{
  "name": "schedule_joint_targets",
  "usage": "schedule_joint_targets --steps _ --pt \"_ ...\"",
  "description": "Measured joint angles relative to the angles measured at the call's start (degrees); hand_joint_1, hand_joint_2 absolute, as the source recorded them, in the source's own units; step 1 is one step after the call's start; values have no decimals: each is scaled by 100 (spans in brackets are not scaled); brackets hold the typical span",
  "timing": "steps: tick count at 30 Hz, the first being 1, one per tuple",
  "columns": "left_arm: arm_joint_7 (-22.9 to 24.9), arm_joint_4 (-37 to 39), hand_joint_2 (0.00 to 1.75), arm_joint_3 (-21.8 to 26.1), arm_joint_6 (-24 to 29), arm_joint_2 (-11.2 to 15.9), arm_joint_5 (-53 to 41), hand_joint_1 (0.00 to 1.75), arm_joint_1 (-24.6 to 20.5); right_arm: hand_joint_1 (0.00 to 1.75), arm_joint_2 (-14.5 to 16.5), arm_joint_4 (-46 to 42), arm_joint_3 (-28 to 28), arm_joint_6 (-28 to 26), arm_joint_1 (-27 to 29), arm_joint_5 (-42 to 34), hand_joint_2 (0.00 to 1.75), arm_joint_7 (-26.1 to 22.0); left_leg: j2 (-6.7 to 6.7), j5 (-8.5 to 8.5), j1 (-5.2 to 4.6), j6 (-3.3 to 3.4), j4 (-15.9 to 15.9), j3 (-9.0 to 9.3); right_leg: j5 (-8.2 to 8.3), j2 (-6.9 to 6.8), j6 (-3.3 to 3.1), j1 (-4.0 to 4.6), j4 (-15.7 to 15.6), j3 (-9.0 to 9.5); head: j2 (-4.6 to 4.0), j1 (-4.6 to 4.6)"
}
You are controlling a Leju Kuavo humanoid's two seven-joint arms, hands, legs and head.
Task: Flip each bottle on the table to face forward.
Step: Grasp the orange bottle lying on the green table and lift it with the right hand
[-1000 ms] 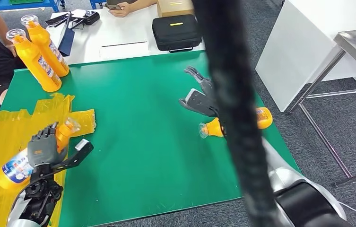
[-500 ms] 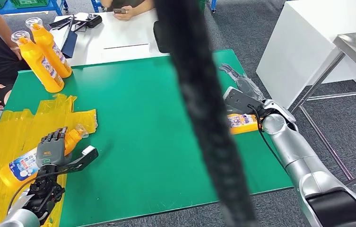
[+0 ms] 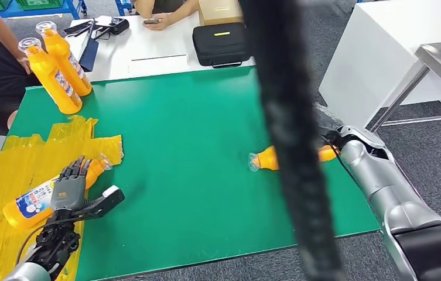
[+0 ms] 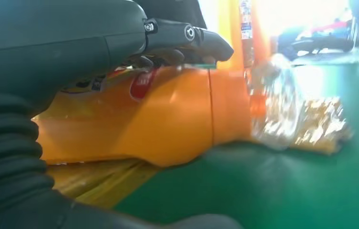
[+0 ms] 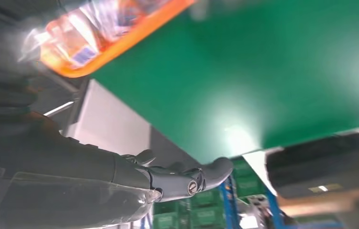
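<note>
On the green worktop, a bottle lies on yellow film left of centre — the left hand rests on it, fingers draped over. A second bottle lies crosswise, cap toward centre — right hand beside it, grip unclear.
</note>
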Motion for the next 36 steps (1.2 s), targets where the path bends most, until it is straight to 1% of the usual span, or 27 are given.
schedule_joint_targets --steps 2,5,6,8,10,15,19,26,30,33,36 --pt "-626 -48 0 178 -80 -35 643 0 10 0 -52 230 93 32 -86 122 175 1 0 0 0 2 1 0 1 0 2 0 -1 -2 0 -1" --pt "-1608 -240 0 429 -427 -114 1825 0 66 0 -162 434 224 65 -111 218 175 14 -2 3 1 3 1 -6 2 -2 3 1 -1 -7 0 -1" --pt "-1843 -336 0 494 -577 -136 2190 0 94 0 -204 473 262 86 -110 226 175 20 0 3 2 3 1 -8 3 -2 4 1 0 -9 0 0" --pt "-2075 -535 0 562 -822 -162 2745 0 141 0 -299 535 321 163 -109 218 175 36 5 3 2 3 1 -10 3 -1 5 1 0 -12 0 -1" --pt "-2108 -677 0 574 -920 -171 3045 0 158 0 -407 580 368 282 -109 198 175 57 6 3 3 3 2 -14 3 -1 5 1 0 -17 0 0" --pt "-2084 -745 0 529 -809 -175 3317 0 153 0 -686 609 482 667 -110 171 175 133 4 3 2 3 2 -35 3 -1 5 1 1 -34 0 1" --pt "-2104 -745 0 495 -762 -175 3454 0 150 0 -797 640 617 854 -131 224 175 194 7 1 1 4 3 -43 4 0 6 1 0 -44 0 0" --pt "-2110 -745 0 482 -755 -180 3504 0 149 0 -834 702 759 890 -176 250 175 216 6 2 2 4 3 -51 4 1 6 1 0 -54 0 -1" --pt "-2139 -745 0 469 -793 -183 3608 0 139 0 -835 802 871 1005 -245 339 175 249 6 2 2 4 3 -54 4 1 6 1 0 -56 0 0" --pt "-2171 -745 0 429 -860 -187 3698 0 117 0 -794 961 1000 1033 -288 410 175 265 6 2 2 4 3 -55 4 0 6 1 1 -57 0 1" --pt "-2174 -750 0 389 -907 -198 3778 0 104 0 -685 1147 1118 910 -293 470 175 283 7 2 2 4 3 -57 4 1 6 2 1 -59 0 1"
